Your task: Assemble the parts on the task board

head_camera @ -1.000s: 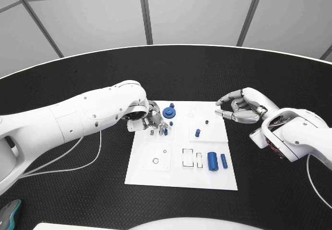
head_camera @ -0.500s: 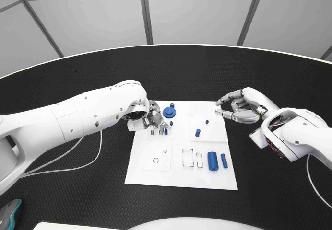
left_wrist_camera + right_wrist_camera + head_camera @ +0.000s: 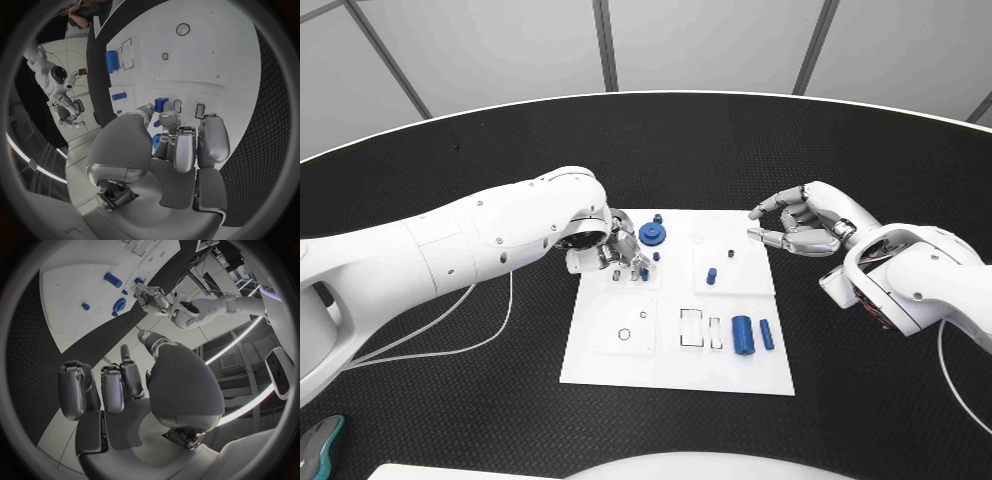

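The white task board lies in the middle of the table. My left hand hangs over its far left part, fingers bent down. Its fingertips sit at a small blue piece, also seen as the small blue piece; I cannot tell whether they grip it. A blue round part stands just beyond the hand. Two blue pegs stand mid-board, and two blue cylinders lie near the front right. My right hand hovers off the board's far right corner, fingers curled in around nothing.
White cables trail over the black table left of the board. In the right wrist view the board lies beyond my right hand, with the left hand at its edge.
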Controlling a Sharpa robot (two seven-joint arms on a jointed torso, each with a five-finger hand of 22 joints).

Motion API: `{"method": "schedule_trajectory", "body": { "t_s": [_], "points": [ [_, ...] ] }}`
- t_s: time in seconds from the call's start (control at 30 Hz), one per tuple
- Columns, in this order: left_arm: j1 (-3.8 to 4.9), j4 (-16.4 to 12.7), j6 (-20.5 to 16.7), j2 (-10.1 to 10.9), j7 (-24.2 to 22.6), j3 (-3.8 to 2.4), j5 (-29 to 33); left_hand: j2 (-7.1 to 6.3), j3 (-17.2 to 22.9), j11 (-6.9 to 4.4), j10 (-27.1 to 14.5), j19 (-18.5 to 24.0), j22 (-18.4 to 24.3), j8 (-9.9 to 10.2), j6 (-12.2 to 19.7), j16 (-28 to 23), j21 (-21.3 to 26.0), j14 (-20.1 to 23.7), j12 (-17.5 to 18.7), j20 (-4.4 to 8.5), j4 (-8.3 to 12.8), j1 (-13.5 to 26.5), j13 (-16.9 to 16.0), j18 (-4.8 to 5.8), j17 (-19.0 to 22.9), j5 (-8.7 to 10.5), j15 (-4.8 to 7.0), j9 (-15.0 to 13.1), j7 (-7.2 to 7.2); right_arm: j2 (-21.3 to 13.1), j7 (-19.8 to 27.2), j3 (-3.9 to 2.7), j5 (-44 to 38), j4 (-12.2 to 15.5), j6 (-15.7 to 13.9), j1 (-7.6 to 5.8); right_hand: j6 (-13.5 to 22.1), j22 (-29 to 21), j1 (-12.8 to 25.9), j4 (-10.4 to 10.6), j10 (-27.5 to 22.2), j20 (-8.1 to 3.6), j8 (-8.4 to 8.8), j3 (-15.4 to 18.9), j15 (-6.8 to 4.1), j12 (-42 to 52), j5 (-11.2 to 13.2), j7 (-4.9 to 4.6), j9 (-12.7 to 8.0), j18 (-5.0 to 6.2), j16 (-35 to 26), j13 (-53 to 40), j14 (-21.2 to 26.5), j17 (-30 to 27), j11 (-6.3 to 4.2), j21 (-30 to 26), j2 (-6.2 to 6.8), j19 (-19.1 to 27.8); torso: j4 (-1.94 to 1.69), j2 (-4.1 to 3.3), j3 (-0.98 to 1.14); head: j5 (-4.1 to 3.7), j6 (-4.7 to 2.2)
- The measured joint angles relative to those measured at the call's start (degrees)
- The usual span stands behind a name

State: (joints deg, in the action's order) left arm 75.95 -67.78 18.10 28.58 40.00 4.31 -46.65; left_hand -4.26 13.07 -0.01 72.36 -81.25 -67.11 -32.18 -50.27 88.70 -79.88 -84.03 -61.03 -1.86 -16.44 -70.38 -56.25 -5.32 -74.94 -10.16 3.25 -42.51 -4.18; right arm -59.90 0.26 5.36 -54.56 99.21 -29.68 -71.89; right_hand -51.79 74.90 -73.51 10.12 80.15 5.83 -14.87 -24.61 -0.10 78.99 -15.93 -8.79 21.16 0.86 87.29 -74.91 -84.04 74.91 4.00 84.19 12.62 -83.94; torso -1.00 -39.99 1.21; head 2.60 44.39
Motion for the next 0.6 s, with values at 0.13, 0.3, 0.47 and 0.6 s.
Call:
{"method": "schedule_trajectory", "body": {
  "t_s": [0.13,0.3,0.47,0.6],
  "points": [
    [0.0,0.1,0.0,0.0,0.0,0.06,0.0,-0.01,0.5,0.0,0.0,0.0,0.0,0.0,0.1,0.0,0.0,0.0,0.0,0.0,0.0,-0.2,0.2,0.0,0.0,0.0,0.0,-0.1,-0.11,0.0,0.0,0.0,0.0,0.0,0.0,0.0,0.0,0.0,0.0,0.0,0.0,0.0,0.0,0.0,0.0,0.0,0.0,0.0,0.0,0.0,0.0,0.0,0.0,0.0,0.0,0.0,-0.03,0.0,-0.03,0.01,0.0,0.01,0.0],
    [0.0,0.1,-0.2,0.0,0.0,0.12,0.0,0.02,3.2,0.0,-0.4,0.0,-0.1,0.0,0.3,0.0,0.0,0.0,0.4,0.0,0.1,-2.6,0.6,0.0,0.0,0.0,0.0,-0.4,-0.09,0.1,-0.1,0.0,0.0,-0.1,0.1,0.0,0.0,0.0,-0.2,0.2,0.0,0.0,0.0,-0.2,0.0,0.0,0.0,0.0,0.0,0.0,0.0,0.0,0.0,0.0,0.0,0.0,-0.23,0.0,-0.06,0.02,0.0,0.08,-0.03],
    [0.0,0.1,-0.1,0.0,0.0,0.16,0.0,-0.72,8.9,-0.28,-0.7,-0.2,-0.2,0.3,0.6,0.0,0.0,0.0,0.8,0.23,1.7,-6.2,1.0,0.0,0.0,-0.4,0.43,-0.6,0.2,0.1,-0.1,0.0,0.0,-0.1,0.2,0.0,0.0,0.0,-0.2,0.2,0.0,0.0,0.0,-0.2,0.0,0.0,0.0,0.0,0.0,0.0,0.0,0.0,0.0,0.0,0.0,0.0,-0.23,0.0,-0.05,0.02,-0.01,0.14,-0.03],
    [-0.01,0.1,0.2,0.0,0.0,0.18,0.0,-2.18,14.9,-0.09,-0.9,-0.2,-0.3,0.7,0.7,0.0,0.0,0.0,0.9,0.23,2.6,-6.8,1.3,0.0,0.0,-0.39,0.43,-1.2,0.08,0.2,-0.1,0.0,0.0,-0.1,0.3,0.0,0.0,0.0,-0.2,0.2,0.0,0.0,0.01,-0.2,0.0,0.0,0.0,0.0,0.0,0.0,0.0,0.0,0.0,0.0,0.0,0.0,-0.23,0.0,-0.05,0.01,0.0,0.17,0.03]
  ]
}}
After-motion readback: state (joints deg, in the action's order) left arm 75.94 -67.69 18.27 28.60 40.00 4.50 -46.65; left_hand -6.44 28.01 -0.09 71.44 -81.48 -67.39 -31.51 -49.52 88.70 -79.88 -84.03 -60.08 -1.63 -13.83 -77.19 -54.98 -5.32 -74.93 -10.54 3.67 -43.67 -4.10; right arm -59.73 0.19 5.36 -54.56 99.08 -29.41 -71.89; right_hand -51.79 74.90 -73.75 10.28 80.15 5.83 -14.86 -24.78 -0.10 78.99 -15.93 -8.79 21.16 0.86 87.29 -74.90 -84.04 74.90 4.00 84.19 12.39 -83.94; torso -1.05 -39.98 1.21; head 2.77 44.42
